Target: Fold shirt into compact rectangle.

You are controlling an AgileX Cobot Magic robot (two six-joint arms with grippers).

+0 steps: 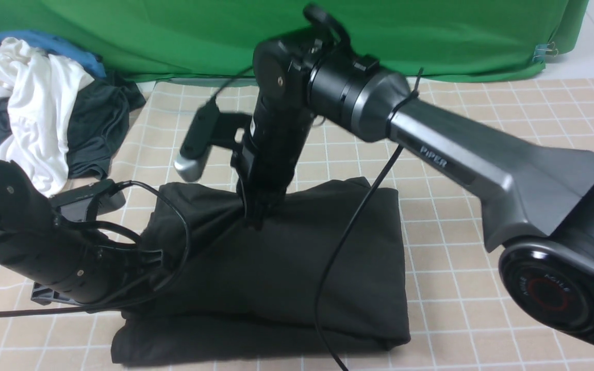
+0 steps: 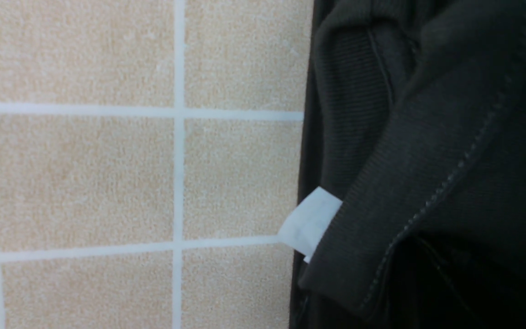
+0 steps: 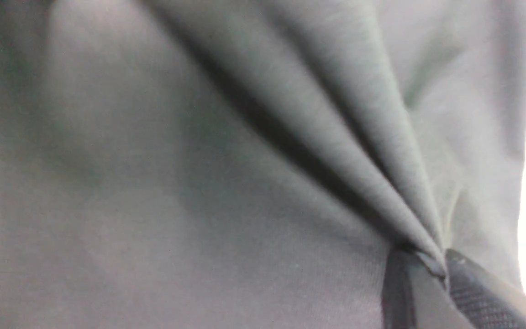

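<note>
Two fingers [image 3: 468,292] of the right gripper [image 1: 257,220] are pinching a ridge of the black shirt [image 1: 302,273], lying partly folded on the checked cloth [image 1: 482,129]. Left gripper [image 1: 151,257] is hovering by the neck label [image 2: 311,221], its grip hidden from view. Mid-fold, I'd say, and the next fold is calling for an even lift.

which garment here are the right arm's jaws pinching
The large black shirt in the middle: the right gripper holds a raised fold of it, jaws shut. The white garment and dark grey garment lie heaped at the far left, ungripped.
</note>
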